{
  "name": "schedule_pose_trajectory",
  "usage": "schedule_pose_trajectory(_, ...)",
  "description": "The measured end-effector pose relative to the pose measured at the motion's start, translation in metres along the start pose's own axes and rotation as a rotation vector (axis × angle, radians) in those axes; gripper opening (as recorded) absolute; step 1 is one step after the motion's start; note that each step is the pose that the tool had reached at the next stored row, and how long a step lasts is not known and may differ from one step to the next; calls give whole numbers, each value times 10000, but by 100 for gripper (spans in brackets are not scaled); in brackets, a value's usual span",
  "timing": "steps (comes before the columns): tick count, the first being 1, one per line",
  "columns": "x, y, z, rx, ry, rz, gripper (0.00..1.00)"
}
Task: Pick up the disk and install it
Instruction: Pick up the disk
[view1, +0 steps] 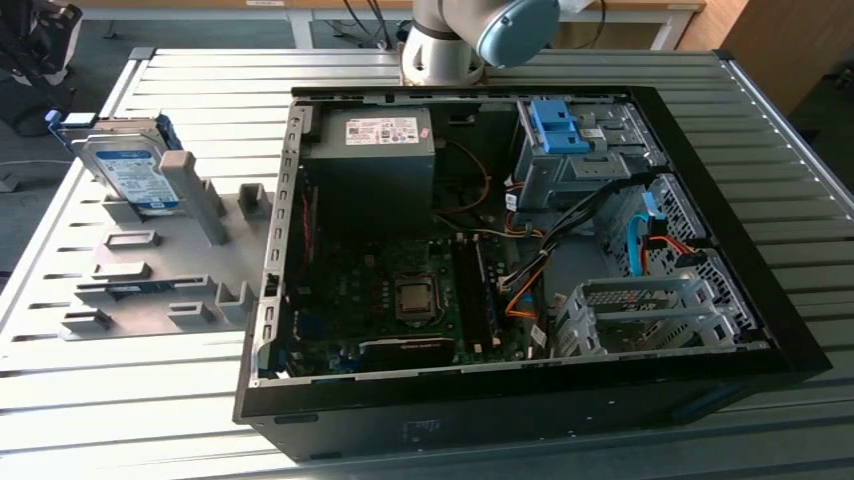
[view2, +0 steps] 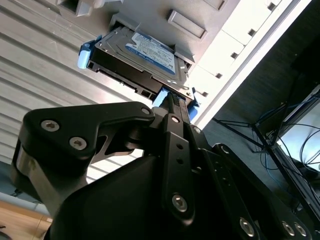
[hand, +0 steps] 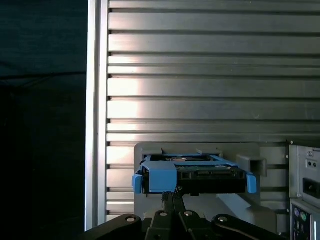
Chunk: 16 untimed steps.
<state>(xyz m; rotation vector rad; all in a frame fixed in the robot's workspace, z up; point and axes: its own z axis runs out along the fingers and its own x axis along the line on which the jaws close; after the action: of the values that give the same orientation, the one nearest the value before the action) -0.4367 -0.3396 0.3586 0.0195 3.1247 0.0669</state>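
Observation:
The disk (view1: 127, 165) is a silver hard drive with a white-and-blue label and blue rails. It stands on edge in a grey holder (view1: 160, 270) on the slatted table, at the exterior view's left. Both wrist views look at the disk (view2: 145, 55) (hand: 192, 175) from close by. My gripper (view2: 175, 102) (hand: 171, 196) points at its blue rail, a short way off and not touching. The black fingers sit pressed together with nothing between them.
The open computer case (view1: 747, 250) lies on the table to the exterior view's right of the holder. Inside are a grey power supply (view1: 374, 150), a blue latch piece (view1: 558, 125) and metal drive cages (view1: 641, 310). The arm's base (view1: 447, 45) stands behind the case.

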Motion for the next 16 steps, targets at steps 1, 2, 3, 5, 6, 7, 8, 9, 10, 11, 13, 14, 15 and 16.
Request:
schedule_pose_trajectory(1, 0, 0, 0, 0, 1, -20, 11)
schedule_pose_trajectory(2, 0, 0, 0, 0, 2, -39, 11)
schedule_pose_trajectory(3, 0, 0, 0, -1, 3, -56, 11)
schedule_pose_trajectory(5, 0, 0, 0, -1, 4, -90, 11)
schedule_pose_trajectory(6, 0, 0, 0, -2, 5, -107, 11)
schedule_pose_trajectory(7, 0, 0, 0, -2, 5, -126, 11)
schedule_pose_trajectory(8, 0, 0, 0, -2, 6, -143, 11)
schedule_pose_trajectory(9, 0, 0, 0, -3, 7, -160, 11)
schedule_pose_trajectory(10, 0, 0, 0, -2, 8, -177, 11)
schedule_pose_trajectory(11, 0, 0, 0, -3, 9, -195, 11)
schedule_pose_trajectory(13, 0, 0, 0, -3, 10, -230, 11)
schedule_pose_trajectory(14, 0, 0, 0, -4, 11, -245, 11)
schedule_pose_trajectory(15, 0, 0, 0, -4, 12, -260, 11)
schedule_pose_trajectory(16, 0, 0, 0, -4, 12, -275, 11)
